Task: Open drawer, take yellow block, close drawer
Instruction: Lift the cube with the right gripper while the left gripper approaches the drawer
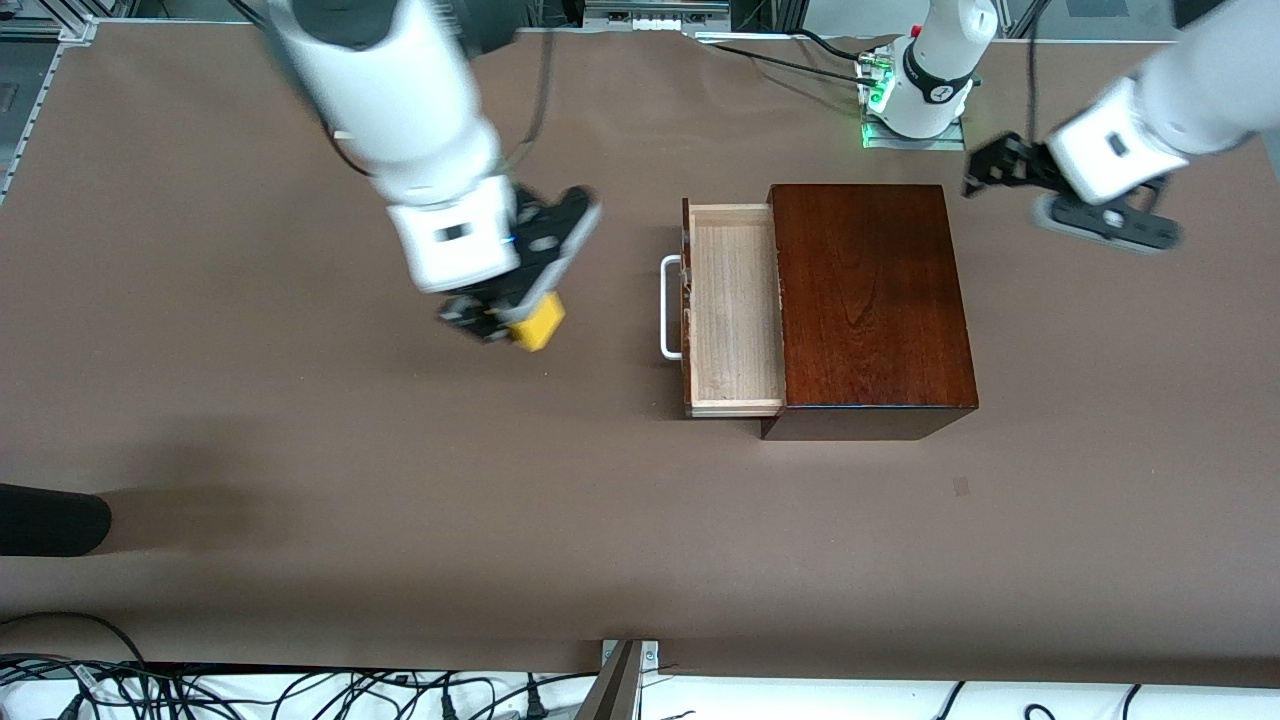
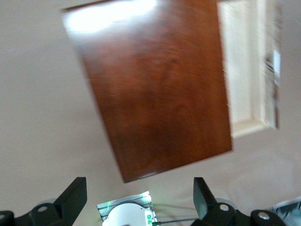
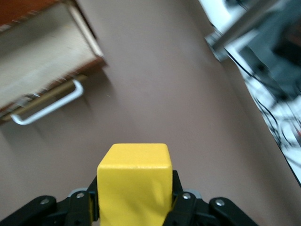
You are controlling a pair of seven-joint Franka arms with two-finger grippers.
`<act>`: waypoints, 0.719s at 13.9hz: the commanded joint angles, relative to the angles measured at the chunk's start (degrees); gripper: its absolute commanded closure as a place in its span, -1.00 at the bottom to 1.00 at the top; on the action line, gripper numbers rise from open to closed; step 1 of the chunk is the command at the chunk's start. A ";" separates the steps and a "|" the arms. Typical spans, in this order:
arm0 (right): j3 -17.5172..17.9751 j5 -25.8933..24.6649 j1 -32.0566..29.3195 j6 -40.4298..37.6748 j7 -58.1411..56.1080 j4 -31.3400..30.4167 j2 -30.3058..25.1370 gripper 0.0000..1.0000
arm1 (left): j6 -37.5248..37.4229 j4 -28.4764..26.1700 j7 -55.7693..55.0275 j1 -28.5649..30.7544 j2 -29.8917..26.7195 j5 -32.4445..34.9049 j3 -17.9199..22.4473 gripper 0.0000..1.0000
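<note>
The drawer (image 1: pixel 735 305) stands pulled out of the dark mahogany box (image 1: pixel 868 300), its pale wood tray bare, its white bar handle (image 1: pixel 668 306) toward the right arm's end. My right gripper (image 1: pixel 515 318) is shut on the yellow block (image 1: pixel 537 321) and holds it in the air over the bare table beside the drawer. The right wrist view shows the block (image 3: pixel 134 181) between the fingers, with the drawer (image 3: pixel 44 77) and handle (image 3: pixel 47 107) farther off. My left gripper (image 1: pixel 985 170) is open and empty, up beside the box near its base. The left wrist view shows the box (image 2: pixel 155 84).
The left arm's base (image 1: pixel 925 85) with a green light stands at the table's back edge. Cables (image 1: pixel 300 690) run along the table edge nearest the front camera. A dark object (image 1: pixel 50 520) lies at the right arm's end of the table.
</note>
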 commanded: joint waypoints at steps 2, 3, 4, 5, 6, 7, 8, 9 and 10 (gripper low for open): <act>-4.53 7.24 -8.83 2.99 2.64 -18.74 -10.84 1.00 | -1.31 5.66 14.27 -3.48 8.57 -6.70 0.15 -1.00; -7.00 10.22 -9.89 3.08 2.04 -22.71 -12.42 1.00 | -1.22 7.68 14.73 -5.23 11.13 -7.07 -0.81 -1.00; -8.41 11.12 -10.77 3.26 2.64 -25.79 -13.48 1.00 | -0.09 9.52 14.82 -6.99 12.81 -7.16 -1.60 -1.00; -9.21 11.04 -11.82 4.48 2.64 -28.69 -14.19 1.00 | 3.14 10.06 14.82 -8.83 13.69 -7.42 -2.40 -1.00; -10.09 10.61 -12.44 5.80 2.64 -31.85 -14.81 1.00 | 6.57 9.72 15.17 -10.76 13.70 -7.42 -3.27 -1.00; -10.97 10.60 -13.23 7.38 2.73 -34.93 -14.90 1.00 | 10.43 9.28 15.35 -12.52 13.79 -7.16 -4.59 -1.00; -11.50 10.52 -14.11 8.78 3.34 -38.01 -14.99 1.00 | 14.64 8.67 15.43 -14.46 13.96 -6.55 -6.34 -1.00; -11.59 10.43 -14.99 10.80 4.48 -40.82 -14.99 1.00 | 18.95 7.53 15.87 -15.87 14.49 -6.46 -7.32 -1.00; -11.59 9.82 -15.35 13.52 6.58 -43.81 -14.99 1.00 | 22.91 7.00 19.09 -17.53 15.36 -6.37 -8.02 -1.00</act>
